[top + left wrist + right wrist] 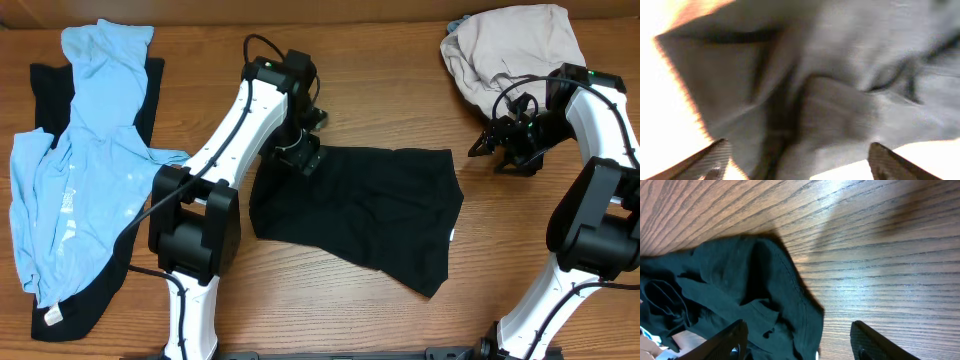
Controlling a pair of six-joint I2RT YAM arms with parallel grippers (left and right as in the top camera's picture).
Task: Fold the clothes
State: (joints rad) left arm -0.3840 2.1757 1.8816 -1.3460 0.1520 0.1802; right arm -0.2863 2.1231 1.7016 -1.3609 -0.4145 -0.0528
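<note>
The black short-sleeved shirt (365, 205) lies rumpled and partly folded in the middle of the table. My left gripper (302, 157) hangs over its upper left corner, open. In the left wrist view the washed-out cloth (830, 100) fills the frame, and the left gripper (797, 167) has its fingertips (710, 159) spread wide with nothing pinched. My right gripper (487, 147) is just off the shirt's upper right corner, open. In the right wrist view the right gripper (800, 345) straddles the shirt's hem (755, 290), one finger over cloth and the other over bare wood.
A light blue garment (85, 150) lies spread at the left over another black one (85, 300). A beige garment (515, 50) is heaped at the back right, close behind my right arm. Both arm bases stand at the table's front edge.
</note>
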